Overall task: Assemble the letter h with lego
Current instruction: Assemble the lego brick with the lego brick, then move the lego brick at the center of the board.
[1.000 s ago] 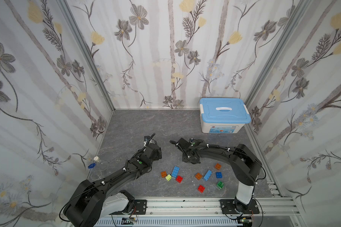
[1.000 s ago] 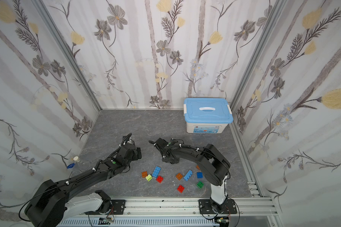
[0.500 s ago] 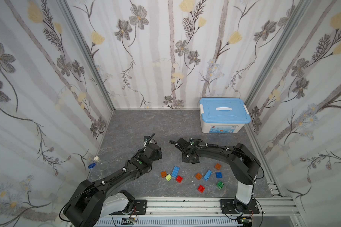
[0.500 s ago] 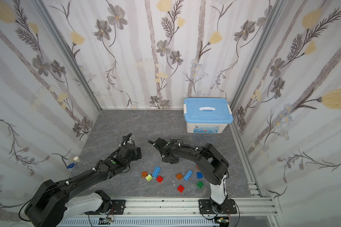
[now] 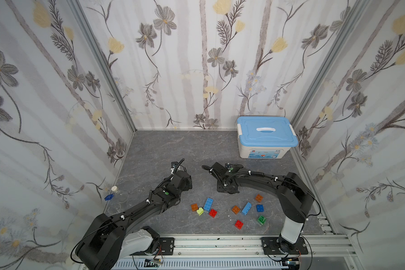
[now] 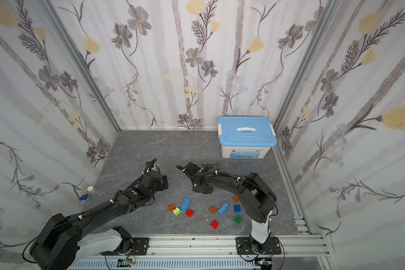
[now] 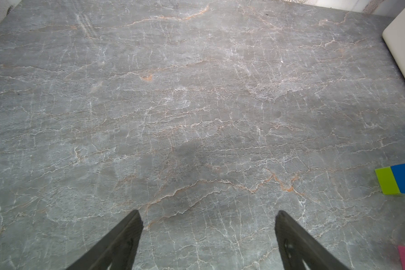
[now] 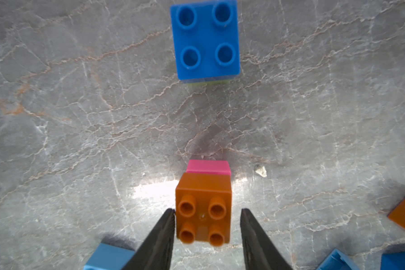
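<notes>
Though low, right gripper (image 8: 207,210) astride brick (image 8: 204,187)

Loose bricks (image 5: 207,203) scattered front centre of table (image 5: 154,149); storage box (image 5: 264,136) back right corner; bottle (image 5: 119,194) left edge.

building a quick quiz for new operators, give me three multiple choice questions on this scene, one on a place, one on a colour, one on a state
1. Where does the storage box stand?
A) far right corner
B) near left corner
C) between the arms

2. What colour is the brick under the orange brick at the right end effector?
A) green
B) pink
C) red

3. How is the left end effector?
A) shut on a blue brick
B) shut on nothing
C) open and empty

Answers:
1 A, both top views show it there.
2 B, the pink brick shows below the orange one.
3 C, its jaws stand wide apart over bare table.
</notes>
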Available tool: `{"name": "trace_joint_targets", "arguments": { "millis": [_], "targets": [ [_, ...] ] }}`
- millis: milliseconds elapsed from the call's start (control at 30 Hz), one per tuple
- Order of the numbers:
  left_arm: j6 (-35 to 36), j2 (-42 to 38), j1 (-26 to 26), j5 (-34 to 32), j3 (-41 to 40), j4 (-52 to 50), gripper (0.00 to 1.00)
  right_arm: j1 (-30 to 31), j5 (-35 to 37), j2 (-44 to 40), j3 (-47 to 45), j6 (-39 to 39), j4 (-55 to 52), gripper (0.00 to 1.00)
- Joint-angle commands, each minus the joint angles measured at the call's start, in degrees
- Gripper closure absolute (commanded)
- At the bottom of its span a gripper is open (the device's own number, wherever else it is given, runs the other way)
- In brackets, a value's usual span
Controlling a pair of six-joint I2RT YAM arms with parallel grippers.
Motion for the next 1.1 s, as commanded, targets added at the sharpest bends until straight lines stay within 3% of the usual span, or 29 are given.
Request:
{"name": "trace_joint_targets", "arguments": {
  "millis": [0, 1067],
  "targets": [
    [0.0, 0.1, 0.0, -0.7, 0.1, 1.5, 0.09, 0.0, 1.6, -1.3, 0.3, 0.6, -1.3, 0.52],
    [0.4, -0.1, 0.0, -1.2, -0.1, 1.0, 0.09, -3.3, -0.8, -0.4, -3.5, -0.3, 2.3, 0.69]
  ]
}}
